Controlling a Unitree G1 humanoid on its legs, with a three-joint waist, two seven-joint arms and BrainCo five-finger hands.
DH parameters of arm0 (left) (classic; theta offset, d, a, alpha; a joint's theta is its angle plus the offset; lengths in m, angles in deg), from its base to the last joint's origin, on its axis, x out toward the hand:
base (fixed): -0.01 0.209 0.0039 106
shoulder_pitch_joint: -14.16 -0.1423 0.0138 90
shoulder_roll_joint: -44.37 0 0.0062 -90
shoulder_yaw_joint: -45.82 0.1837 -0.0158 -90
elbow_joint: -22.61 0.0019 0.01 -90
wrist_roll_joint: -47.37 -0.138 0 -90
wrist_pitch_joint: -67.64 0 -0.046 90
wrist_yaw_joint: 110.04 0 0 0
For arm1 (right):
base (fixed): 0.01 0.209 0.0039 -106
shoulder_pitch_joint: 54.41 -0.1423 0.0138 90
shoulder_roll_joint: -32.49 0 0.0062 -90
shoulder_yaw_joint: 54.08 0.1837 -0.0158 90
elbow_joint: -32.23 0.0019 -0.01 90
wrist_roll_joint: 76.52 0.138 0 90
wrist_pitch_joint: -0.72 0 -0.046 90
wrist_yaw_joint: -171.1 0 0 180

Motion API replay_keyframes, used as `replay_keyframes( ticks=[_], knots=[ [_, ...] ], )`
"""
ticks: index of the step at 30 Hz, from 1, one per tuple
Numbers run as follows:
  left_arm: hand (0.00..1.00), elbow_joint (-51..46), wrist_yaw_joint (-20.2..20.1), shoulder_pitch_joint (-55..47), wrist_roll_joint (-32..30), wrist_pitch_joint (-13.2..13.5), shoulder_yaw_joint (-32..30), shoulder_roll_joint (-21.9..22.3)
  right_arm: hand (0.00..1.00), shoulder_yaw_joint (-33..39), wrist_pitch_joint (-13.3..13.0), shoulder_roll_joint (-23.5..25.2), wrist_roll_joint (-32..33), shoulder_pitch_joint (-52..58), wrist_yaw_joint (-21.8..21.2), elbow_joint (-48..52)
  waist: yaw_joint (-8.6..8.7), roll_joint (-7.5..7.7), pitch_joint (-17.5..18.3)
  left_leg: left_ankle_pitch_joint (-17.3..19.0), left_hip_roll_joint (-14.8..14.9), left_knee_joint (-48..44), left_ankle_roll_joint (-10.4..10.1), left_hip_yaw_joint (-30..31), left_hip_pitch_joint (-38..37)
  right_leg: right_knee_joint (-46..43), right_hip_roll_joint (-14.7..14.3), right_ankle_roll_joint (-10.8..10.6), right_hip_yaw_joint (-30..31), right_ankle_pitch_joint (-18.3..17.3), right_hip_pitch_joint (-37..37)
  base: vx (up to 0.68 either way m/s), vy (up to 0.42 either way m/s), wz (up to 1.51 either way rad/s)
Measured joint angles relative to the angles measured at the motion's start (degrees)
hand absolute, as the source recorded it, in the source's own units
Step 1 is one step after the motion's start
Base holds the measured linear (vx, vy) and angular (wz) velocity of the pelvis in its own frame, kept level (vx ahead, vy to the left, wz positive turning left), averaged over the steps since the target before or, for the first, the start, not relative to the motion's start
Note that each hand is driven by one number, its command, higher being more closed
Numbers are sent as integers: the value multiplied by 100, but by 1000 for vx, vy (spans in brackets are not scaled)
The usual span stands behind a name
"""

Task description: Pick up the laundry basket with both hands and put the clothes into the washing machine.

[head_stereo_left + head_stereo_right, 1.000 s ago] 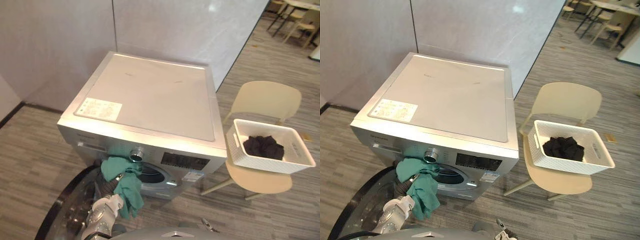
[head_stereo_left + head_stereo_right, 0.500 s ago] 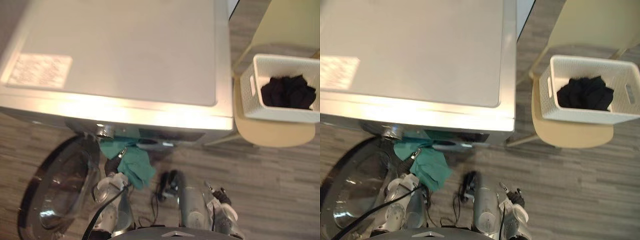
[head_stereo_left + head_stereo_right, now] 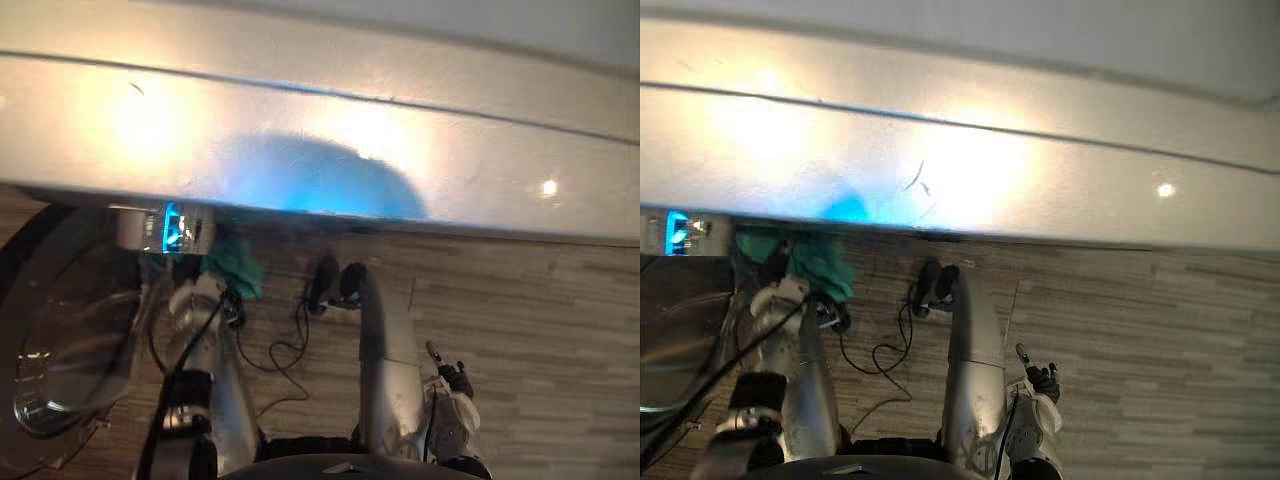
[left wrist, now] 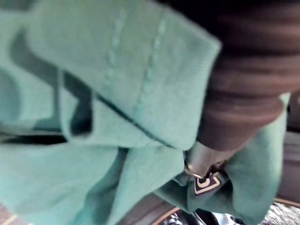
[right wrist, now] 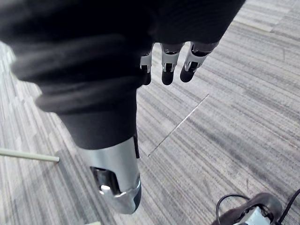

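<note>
The washer (image 3: pixel 320 150) is seen from right above, its silver top spanning the head views. Below the top's front edge, at its left end, the round door (image 3: pixel 60 340) is swung open over the floor (image 3: pixel 530 320). A green cloth (image 3: pixel 235 268) is held up just under that front edge, near the left corner and beside the door, next to a blue-lit panel (image 3: pixel 174 228). The cloth is carried on the left hand (image 3: pixel 188 300). In the left wrist view it is draped over the hand's dark cover and bunched round it, so whether the hand is clamped on it cannot be told. The right hand (image 5: pixel 169 56) is hung low at the robot's right, apart from the washer, above the floor. Its fingers (image 5: pixel 194 63) are seen straight and slightly apart, pointed down, and nothing is held in them.
</note>
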State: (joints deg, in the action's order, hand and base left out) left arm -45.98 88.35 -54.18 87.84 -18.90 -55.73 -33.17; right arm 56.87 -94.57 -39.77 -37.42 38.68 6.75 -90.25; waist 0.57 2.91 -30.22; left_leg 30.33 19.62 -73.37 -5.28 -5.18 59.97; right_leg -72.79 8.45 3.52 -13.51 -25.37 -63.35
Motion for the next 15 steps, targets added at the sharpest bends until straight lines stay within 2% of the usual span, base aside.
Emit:
replay_keyframes(
  ticks=[3,5,10,12,15],
  knots=[
    [100,36,175,717,236,18,-5,-527,0,-4,-9,9,13,-117,0,4,97,58,-42,13,124,-157,36,-103,370,0,-95,-3,125,220,-452,-125,-13,-36],
    [100,24,213,747,343,144,61,-547,0,-6,-2,-16,143,-122,-5,8,105,61,-44,-24,150,-165,94,-146,552,29,-124,-17,190,334,-676,-141,-54,-23],
    [100,-50,274,1015,690,190,531,-1133,0,-54,-67,-73,211,-128,-21,51,84,63,-44,-235,196,-139,200,-137,1042,266,-199,-52,176,665,-1086,-179,-68,-11],
    [100,-72,274,1093,795,244,582,-1166,0,-59,-63,-73,213,-129,-41,58,102,63,-44,-284,197,-96,190,-140,1128,378,-227,-115,181,751,-1140,-179,-37,-9],
    [100,-563,242,1147,933,303,992,-1211,0,-72,-57,-73,218,-153,-55,67,163,77,-51,-418,193,102,263,-274,1162,655,-263,-155,245,783,-1181,-140,-13,-11]
  ],
)
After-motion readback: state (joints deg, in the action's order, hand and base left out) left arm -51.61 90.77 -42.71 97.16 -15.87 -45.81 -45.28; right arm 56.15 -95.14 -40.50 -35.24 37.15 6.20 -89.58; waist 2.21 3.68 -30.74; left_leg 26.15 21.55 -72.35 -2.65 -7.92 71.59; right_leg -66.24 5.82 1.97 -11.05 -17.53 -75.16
